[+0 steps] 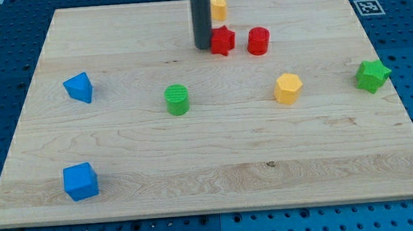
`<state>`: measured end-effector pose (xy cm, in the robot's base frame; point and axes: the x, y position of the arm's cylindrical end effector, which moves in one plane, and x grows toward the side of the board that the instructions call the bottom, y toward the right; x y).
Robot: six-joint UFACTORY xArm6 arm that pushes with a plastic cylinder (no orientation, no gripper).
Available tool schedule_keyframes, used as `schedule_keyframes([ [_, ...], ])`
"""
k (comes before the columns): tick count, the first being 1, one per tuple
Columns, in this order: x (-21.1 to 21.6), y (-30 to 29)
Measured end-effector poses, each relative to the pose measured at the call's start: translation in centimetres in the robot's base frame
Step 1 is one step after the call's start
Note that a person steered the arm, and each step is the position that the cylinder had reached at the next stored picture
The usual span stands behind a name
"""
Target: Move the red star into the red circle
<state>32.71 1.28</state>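
The red star (222, 40) lies near the view's top centre of the wooden board (209, 159). The red circle, a short red cylinder (258, 40), stands just to its right with a small gap between them. My tip (203, 47) is at the lower end of the dark rod, right against the star's left side. I cannot tell if it touches the star.
A yellow block (218, 7) sits just above the star, close to the rod. A yellow hexagon block (288, 88) and a green star (373, 75) lie to the right. A green cylinder (177, 99) and two blue blocks (78, 87) (80, 181) lie to the left.
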Motion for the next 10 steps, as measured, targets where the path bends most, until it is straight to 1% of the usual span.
schedule_keyframes([
  [1,0.6,3.0],
  [2,0.6,3.2],
  [4,3.0,-0.7],
  [5,4.5,1.7],
  [6,2.8,-1.2],
  [7,-2.5,-1.5],
  [8,-5.8,0.1],
  [9,-5.8,2.0],
  [10,-5.5,5.3],
])
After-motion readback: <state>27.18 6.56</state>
